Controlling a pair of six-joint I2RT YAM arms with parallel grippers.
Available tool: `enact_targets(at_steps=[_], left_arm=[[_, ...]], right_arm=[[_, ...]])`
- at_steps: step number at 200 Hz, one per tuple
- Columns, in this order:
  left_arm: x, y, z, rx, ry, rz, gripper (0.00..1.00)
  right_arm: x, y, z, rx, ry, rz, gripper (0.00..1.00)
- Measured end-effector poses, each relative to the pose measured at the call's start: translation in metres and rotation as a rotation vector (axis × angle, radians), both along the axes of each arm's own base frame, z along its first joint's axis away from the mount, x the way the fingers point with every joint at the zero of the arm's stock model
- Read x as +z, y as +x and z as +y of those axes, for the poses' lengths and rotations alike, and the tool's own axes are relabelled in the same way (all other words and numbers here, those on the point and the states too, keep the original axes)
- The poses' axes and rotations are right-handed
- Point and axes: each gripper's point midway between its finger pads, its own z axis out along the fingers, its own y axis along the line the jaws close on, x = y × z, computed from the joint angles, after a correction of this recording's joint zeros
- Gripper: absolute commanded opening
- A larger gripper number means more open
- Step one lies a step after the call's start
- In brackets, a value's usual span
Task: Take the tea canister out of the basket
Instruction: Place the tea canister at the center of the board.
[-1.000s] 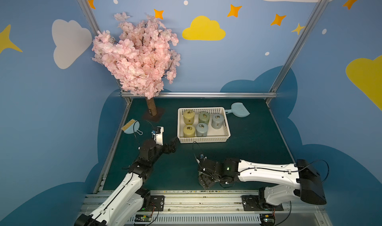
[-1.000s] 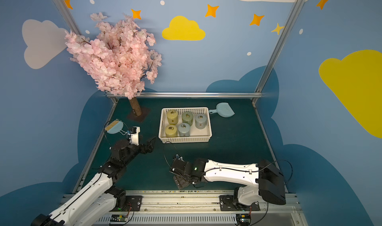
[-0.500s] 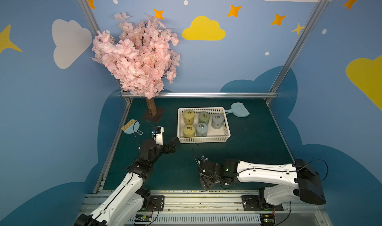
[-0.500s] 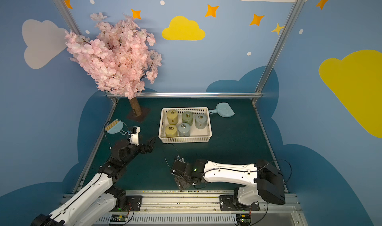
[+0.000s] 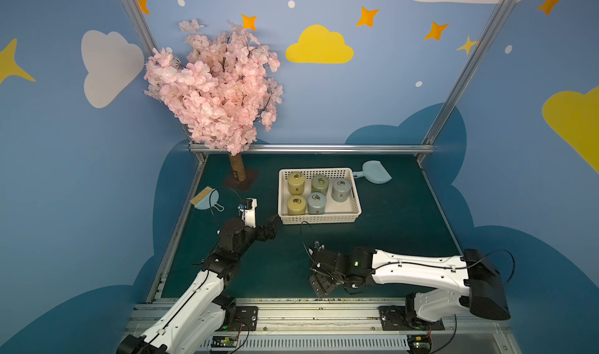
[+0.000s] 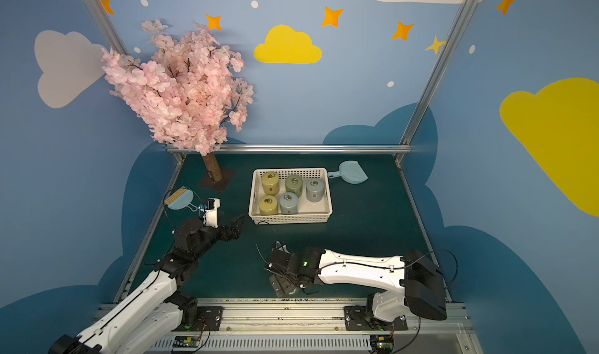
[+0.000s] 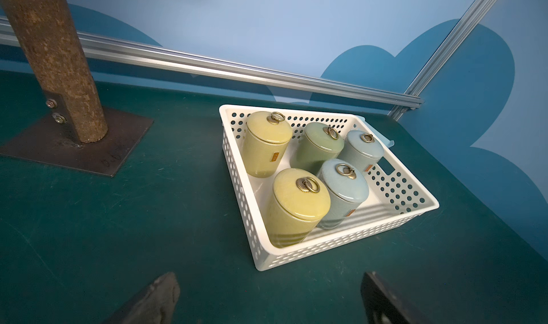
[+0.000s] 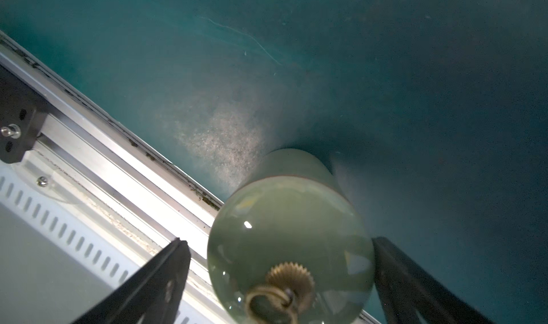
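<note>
- Pale green tea canister point(image 8: 296, 206) stands upright on the dark green worktop point(image 5: 405, 232), just beside the metal rail point(image 8: 118, 165) at the near edge and well apart from the basket.
- The right hand point(image 8: 278, 241) is over it, spread wide with a finger on either side. One finger point(image 8: 160, 278) is clearly off the lid; whether the other touches it I cannot tell. In both top views this hand hides the canister.
- The left hand point(image 7: 268, 275) hangs low on the left, spread wide with nothing in it, pointing at the basket's near left corner.
- The white basket point(image 5: 319, 219) sits mid-worktop, with five more canisters point(image 5: 296, 205) upright inside: two yellow, one green, two grey-blue.
- Far back, a blue dustpan point(image 5: 374, 174) lies just beside the basket's far right corner, a brush point(image 5: 204, 200) lies at the left edge, and a pink tree point(image 5: 238, 171) stands in the far left corner.
</note>
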Motion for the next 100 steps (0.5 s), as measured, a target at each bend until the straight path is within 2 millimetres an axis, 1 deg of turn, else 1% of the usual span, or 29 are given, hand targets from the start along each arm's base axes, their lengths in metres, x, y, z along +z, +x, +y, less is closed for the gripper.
enact_targets(at_steps=[36,55,76,100], left_arm=[[-0.004,0.001,-0.004,-0.017,0.003,0.029,1.0],[-0.003,0.002,-0.006,-0.026,0.007,0.046,1.0],[0.005,0.006,-0.012,-0.045,0.005,0.055,1.0],[0.017,0.01,-0.018,-0.063,0.004,0.069,1.0]], right_arm=[[0.02,0.01,0.007,0.002,0.022,-0.021,0.99],[0.027,0.021,0.007,-0.005,0.031,-0.03,0.98],[0.034,0.035,0.001,-0.028,0.044,-0.042,0.98],[0.047,0.054,-0.009,-0.056,0.074,-0.071,0.98]])
